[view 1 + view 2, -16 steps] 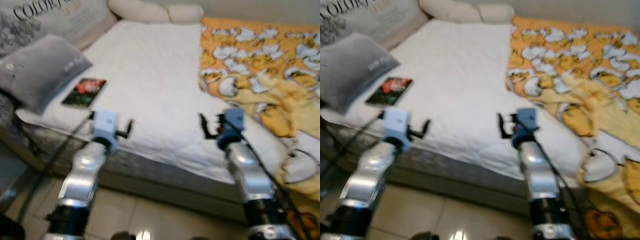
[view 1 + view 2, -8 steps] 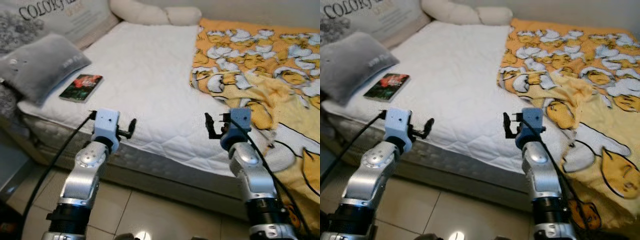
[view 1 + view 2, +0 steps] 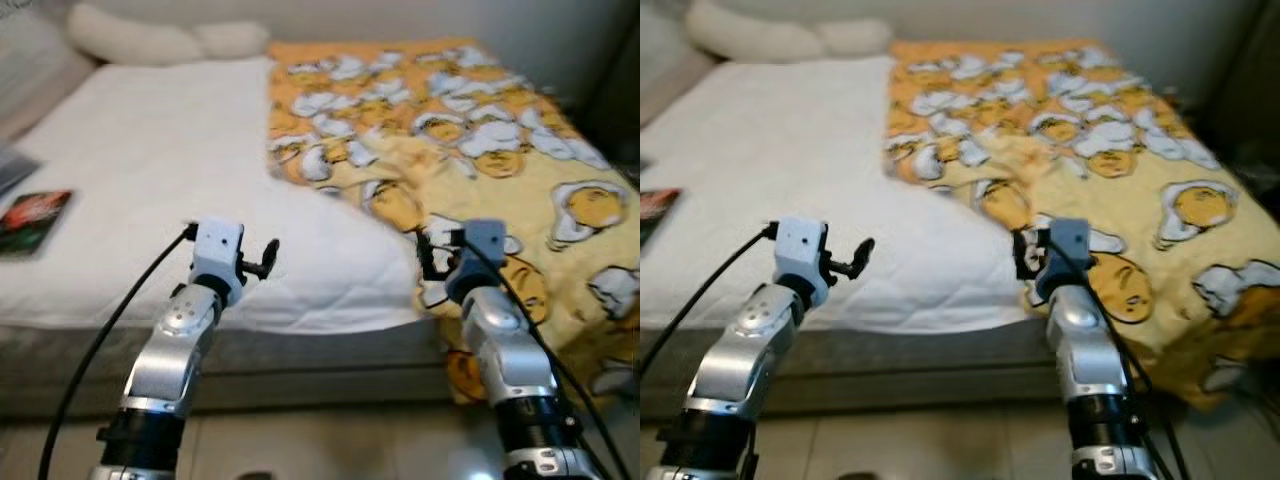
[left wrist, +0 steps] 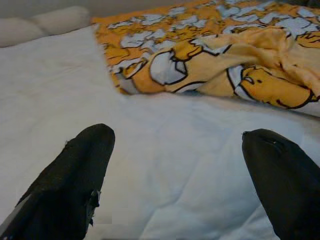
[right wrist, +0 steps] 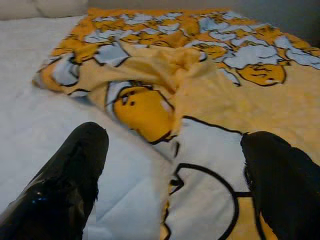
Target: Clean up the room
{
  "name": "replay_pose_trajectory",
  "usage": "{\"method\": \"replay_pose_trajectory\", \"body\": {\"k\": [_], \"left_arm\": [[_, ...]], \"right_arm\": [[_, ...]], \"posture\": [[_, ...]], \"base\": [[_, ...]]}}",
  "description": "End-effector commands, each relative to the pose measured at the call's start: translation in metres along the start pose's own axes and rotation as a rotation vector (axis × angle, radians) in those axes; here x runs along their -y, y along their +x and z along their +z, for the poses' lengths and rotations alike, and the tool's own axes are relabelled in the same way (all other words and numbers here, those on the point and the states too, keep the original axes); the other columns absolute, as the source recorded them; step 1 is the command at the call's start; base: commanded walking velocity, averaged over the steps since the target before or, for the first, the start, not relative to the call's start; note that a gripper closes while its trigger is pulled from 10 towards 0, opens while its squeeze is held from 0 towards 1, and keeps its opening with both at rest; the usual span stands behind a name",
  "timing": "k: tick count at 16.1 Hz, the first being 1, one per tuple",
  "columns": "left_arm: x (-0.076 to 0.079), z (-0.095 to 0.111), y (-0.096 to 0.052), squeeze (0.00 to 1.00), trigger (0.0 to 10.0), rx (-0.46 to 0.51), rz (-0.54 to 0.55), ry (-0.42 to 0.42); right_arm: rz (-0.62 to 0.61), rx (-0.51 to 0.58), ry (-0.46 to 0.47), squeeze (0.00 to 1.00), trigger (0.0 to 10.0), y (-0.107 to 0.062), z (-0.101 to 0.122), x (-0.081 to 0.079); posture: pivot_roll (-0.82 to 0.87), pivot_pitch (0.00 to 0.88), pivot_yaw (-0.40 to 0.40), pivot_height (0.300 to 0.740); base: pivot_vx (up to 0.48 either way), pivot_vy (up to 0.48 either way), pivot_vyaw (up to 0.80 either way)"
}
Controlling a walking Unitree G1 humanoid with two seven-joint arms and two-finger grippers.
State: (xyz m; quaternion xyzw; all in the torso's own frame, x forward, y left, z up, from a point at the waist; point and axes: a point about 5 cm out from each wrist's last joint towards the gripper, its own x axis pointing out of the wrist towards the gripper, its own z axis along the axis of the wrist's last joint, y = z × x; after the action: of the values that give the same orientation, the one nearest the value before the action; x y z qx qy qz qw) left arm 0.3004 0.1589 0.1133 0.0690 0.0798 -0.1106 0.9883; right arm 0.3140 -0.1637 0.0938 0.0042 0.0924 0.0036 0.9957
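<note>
I see bed (image 3: 150,170) with white mattress cover ahead. Yellow blanket (image 3: 450,130) with cartoon print covers bed's right half, its near left edge bunched and folded back. Book (image 3: 35,215) lies flat on mattress at far left. Two cream pillows (image 3: 160,40) at head. My left hand (image 3: 268,258) raised over bed's near edge, fingers spread, holding nothing. My right hand (image 3: 428,258) raised over blanket's near edge, fingers spread, empty.

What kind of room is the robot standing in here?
Most likely a bedroom: a bed with a white mattress, a yellow cartoon-print blanket over its right half, and pillows at the head.
</note>
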Motion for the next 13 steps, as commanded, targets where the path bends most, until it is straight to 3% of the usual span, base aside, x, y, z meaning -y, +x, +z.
{"method": "replay_pose_trajectory", "body": {"k": [1, 8, 11, 13], "left_arm": [[-0.006, 0.002, 0.0, 0.0, 10.0, 0.001, 0.018, 0.005], [-0.007, 0.002, 0.0, 0.0, 10.0, -0.002, 0.023, 0.008], [-0.008, 0.002, 0.0, 0.0, 10.0, -0.002, 0.023, 0.01], [-0.007, 0.001, -0.001, 0.0, 10.0, -0.002, 0.022, 0.011]], "right_arm": [[0.013, 0.002, 0.0, 1.0, 10.0, 0.002, 0.003, -0.007], [0.105, -0.026, -0.063, 1.0, 10.0, 0.002, -0.002, -0.018], [0.129, -0.031, -0.076, 1.0, 10.0, 0.0, -0.004, -0.022], [0.111, -0.043, -0.064, 1.0, 10.0, 0.0, -0.007, -0.02]], "posture": [[-0.06, 0.0, 0.024, 0.74], [-0.06, 0.0, 0.026, 0.74], [-0.06, 0.0, 0.025, 0.74], [-0.05, 0.0, 0.024, 0.74]], "base": [[0.262, 0.0, -0.65], [0.261, 0.0, 0.0], [0.261, 0.0, 0.8], [0.259, 0.0, 0.25]]}}
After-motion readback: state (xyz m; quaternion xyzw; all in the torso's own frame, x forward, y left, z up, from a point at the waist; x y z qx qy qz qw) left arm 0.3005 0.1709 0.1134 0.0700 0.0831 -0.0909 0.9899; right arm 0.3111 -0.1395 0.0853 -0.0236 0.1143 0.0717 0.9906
